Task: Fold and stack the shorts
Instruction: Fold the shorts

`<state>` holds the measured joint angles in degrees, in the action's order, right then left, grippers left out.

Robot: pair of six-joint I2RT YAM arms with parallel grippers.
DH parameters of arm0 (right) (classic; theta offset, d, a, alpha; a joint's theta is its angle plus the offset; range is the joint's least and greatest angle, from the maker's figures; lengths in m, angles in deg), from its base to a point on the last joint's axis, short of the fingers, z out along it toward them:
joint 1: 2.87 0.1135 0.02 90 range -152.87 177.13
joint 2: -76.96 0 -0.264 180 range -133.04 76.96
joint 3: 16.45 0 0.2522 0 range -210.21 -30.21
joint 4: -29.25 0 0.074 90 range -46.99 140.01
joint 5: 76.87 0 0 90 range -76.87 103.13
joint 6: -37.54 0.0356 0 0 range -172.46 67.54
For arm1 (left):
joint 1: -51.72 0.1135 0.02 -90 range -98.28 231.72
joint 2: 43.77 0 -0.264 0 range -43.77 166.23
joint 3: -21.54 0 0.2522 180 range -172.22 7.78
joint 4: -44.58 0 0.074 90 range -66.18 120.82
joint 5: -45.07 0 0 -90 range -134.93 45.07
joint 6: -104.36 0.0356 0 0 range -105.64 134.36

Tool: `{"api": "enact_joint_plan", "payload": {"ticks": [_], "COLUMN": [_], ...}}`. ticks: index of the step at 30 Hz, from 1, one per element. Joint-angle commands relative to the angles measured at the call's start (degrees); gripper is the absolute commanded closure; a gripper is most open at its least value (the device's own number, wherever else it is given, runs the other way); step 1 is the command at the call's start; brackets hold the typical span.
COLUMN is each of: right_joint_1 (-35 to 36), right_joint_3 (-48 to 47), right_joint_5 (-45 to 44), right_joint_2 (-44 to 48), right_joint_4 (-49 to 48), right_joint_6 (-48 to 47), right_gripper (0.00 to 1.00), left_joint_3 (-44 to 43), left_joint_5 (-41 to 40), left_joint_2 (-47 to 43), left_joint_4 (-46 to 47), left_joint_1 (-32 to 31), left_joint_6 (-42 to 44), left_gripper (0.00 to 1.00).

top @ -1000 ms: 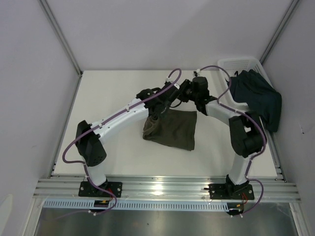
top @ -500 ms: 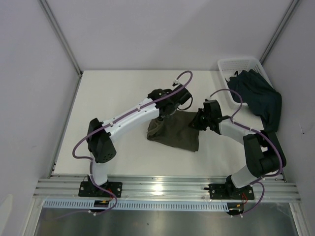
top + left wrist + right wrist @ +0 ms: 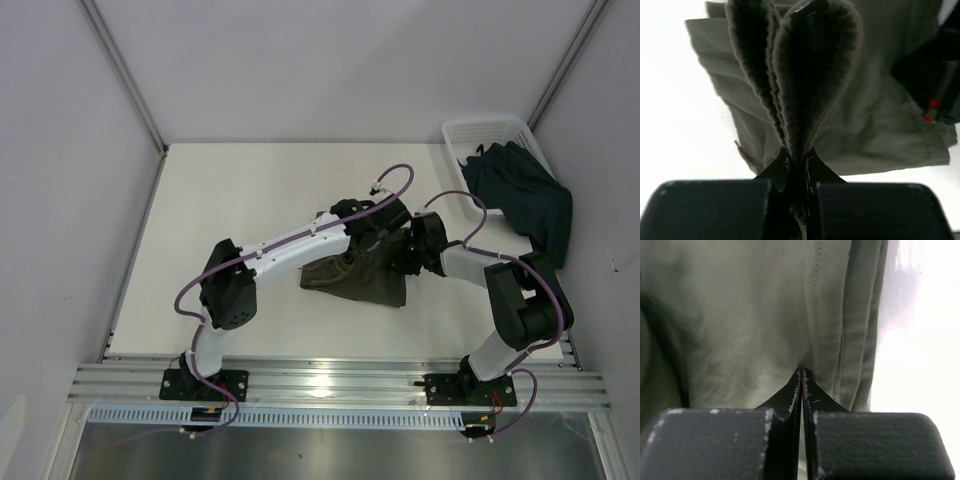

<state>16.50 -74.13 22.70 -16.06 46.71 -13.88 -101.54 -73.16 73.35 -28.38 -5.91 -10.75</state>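
Two pairs of shorts are in view. The olive-green shorts (image 3: 362,278) lie partly folded near the middle of the white bench (image 3: 220,200), between the two arms. The navy-teal shorts (image 3: 525,205) are draped over the near rim of the white mesh basket (image 3: 470,130) at the far right corner, well apart from the olive pair.

The left tool (image 3: 795,157) is clamped tight on the olive-green shorts. A doubled loop of the cloth stands up from between its fingers, and the rest of the garment spreads flat on the bench beyond it. The hem runs along the right side of that wrist view, close to the dark body of the other arm.

The right tool (image 3: 801,382) has its fingers pressed together with no gap, and their tips sit against the olive cloth beside a stitched edge. Whether a layer of fabric is caught between them cannot be told. From above, both tools sit close together over the upper right part of the olive pair.
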Motion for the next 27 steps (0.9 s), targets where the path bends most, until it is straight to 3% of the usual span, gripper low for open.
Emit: {"api": "enact_joint_plan", "payload": {"ticks": [1,10,18,27], "right_joint_1": [0.13,0.22,0.22,-1.18], "right_joint_3": [1.82,2.52,1.39,0.86], "right_joint_5": [-2.62,-3.14,-8.15,-17.65], "right_joint_2": [-0.77,-1.12,2.39,13.20], "right_joint_4": [-0.18,-0.10,6.13,17.03], "right_joint_6": [-0.18,-0.09,-0.62,-1.32], "right_gripper": [1.00,1.00,1.00,0.98], "left_joint_3": [-4.57,-6.08,-3.02,-0.99], "left_joint_5": [3.88,7.31,10.64,10.30], "left_joint_2": [1.88,3.82,5.22,6.89], "left_joint_4": [3.48,6.64,13.21,16.22], "left_joint_1": [-1.00,-1.17,-1.17,-0.91], "left_joint_6": [-3.80,-7.41,-9.96,-10.67], "left_gripper": [0.99,0.98,0.93,0.94]}}
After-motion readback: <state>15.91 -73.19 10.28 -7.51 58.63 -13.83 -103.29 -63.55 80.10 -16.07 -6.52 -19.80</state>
